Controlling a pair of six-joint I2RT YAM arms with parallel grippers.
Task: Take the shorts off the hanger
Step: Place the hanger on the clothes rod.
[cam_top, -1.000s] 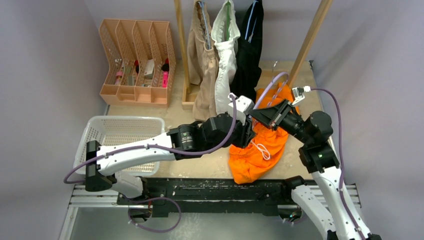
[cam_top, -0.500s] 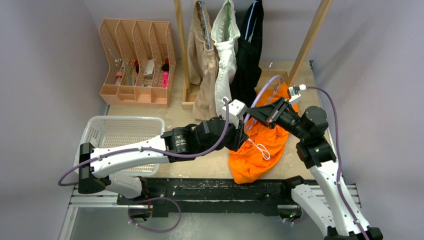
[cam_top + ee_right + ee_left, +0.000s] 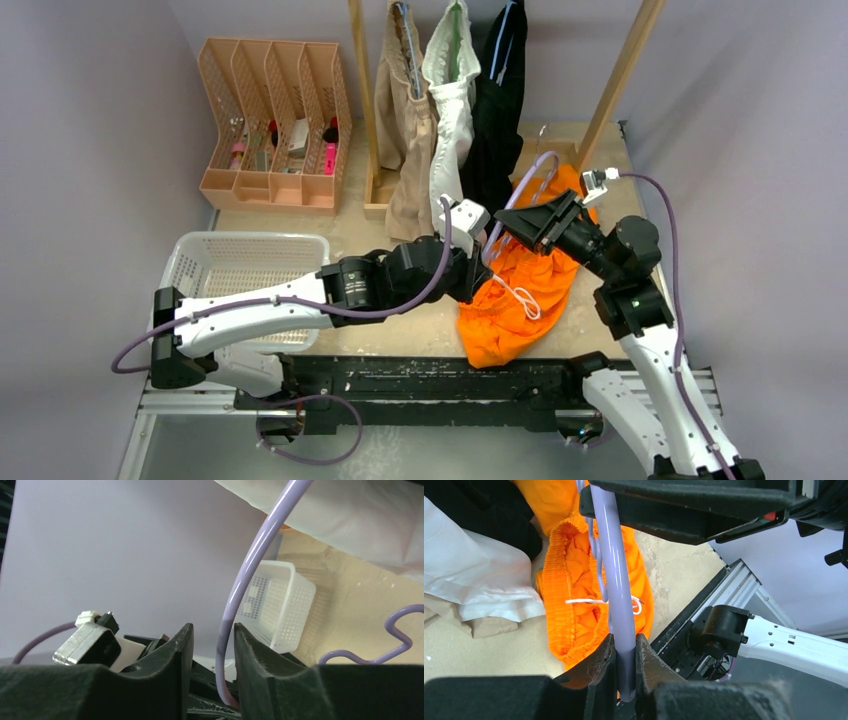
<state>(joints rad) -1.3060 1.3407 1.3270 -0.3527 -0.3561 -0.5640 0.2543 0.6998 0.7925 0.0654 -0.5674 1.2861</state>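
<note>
The bright orange shorts [image 3: 520, 300] lie crumpled on the table with a lavender hanger [image 3: 530, 175] held above them, out of the waistband [image 3: 555, 580]. My left gripper [image 3: 482, 264] is shut on the hanger's rod [image 3: 616, 555], clamped between both fingers [image 3: 625, 666]. Just above it, my right gripper [image 3: 512, 228] stands open around the same rod [image 3: 250, 570]; the rod rests against one finger with a gap to the other [image 3: 212, 640]. Beige shorts [image 3: 405, 110], white shorts [image 3: 450, 100] and black shorts [image 3: 500, 100] hang on the rack behind.
A white mesh basket [image 3: 230, 260] sits at the left, under my left arm. A peach file organizer [image 3: 270, 120] stands at the back left. Wooden rack posts [image 3: 620, 70] rise at the back. The table's front rail [image 3: 420, 385] lies below the orange shorts.
My right gripper was shut on the hanger and has now opened. My left gripper has closed on the rod, and the left arm has shifted slightly left.
</note>
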